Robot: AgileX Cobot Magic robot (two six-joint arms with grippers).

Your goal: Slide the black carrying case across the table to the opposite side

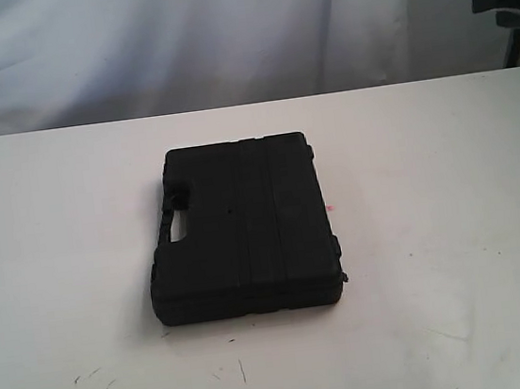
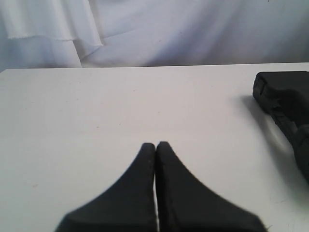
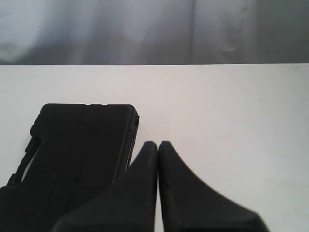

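The case [image 1: 240, 227] lies flat about the middle of the table [image 1: 454, 228], its cut-out handle on the left edge and its latches on the right, with nothing touching it (neither arm shows in the exterior view). The left gripper [image 2: 155, 145] has its fingers pressed together on nothing, the case well off to its right. The right gripper [image 3: 157, 144] is likewise closed and empty, aimed just past the case's latch edge. I judge this the approach, before any push. The next move calls for setting closed fingertips low against one long edge, near its middle so the case does not swivel, then pushing steadily sideways.
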